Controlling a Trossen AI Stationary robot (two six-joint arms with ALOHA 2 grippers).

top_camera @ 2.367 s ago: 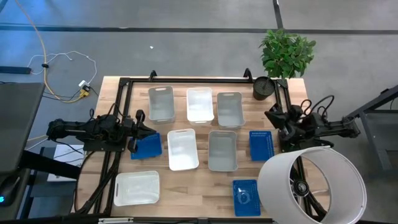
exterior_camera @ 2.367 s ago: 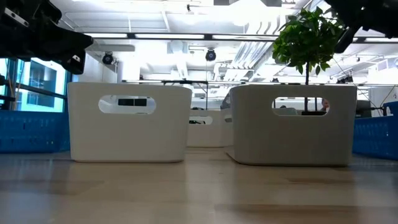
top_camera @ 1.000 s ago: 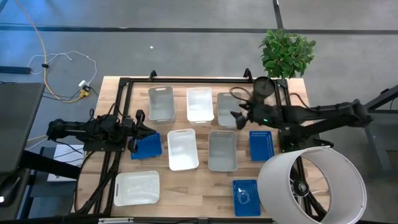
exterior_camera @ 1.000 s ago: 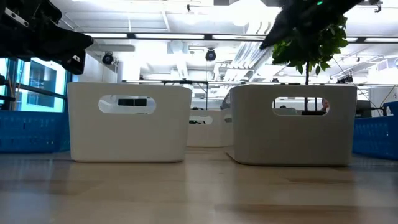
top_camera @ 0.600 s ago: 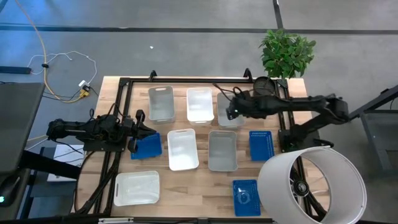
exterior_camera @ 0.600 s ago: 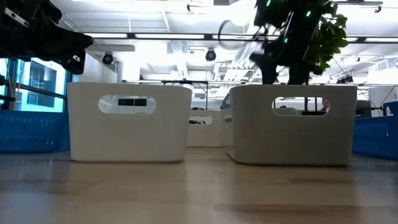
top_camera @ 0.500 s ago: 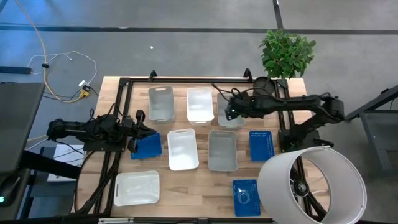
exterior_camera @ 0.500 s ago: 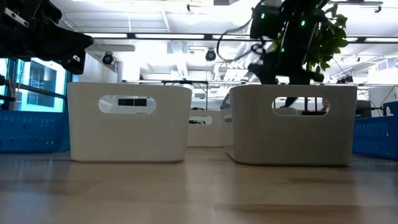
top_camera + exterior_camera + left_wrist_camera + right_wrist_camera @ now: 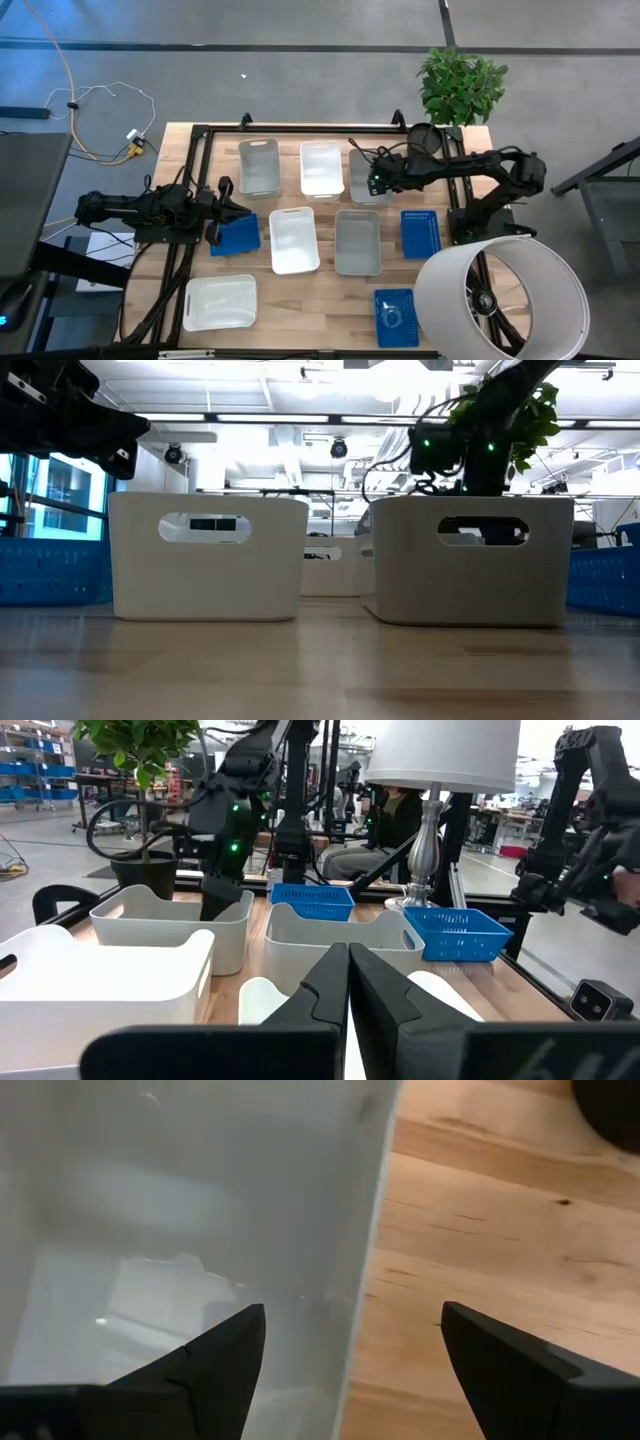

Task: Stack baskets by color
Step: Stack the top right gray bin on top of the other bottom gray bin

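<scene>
Now the right claw point(image 9: 374, 181), fingers spread, straddles the rim of the grey rounded plastic basket point(image 9: 366, 167); left claw point(image 9: 243, 210) closed.

back grey basket point(image 9: 366, 176) partly hidden under the right gripper point(image 9: 374, 181); lampshade point(image 9: 500, 298) cut off below

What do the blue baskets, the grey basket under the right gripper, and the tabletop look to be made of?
Blue baskets: likely plastic, with open mesh walls. Grey basket: probably moulded plastic, smooth matte walls, rounded corners, cut-out handle. Tabletop: wood, light planks with visible grain. The right gripper straddles the grey basket's wall.
</scene>
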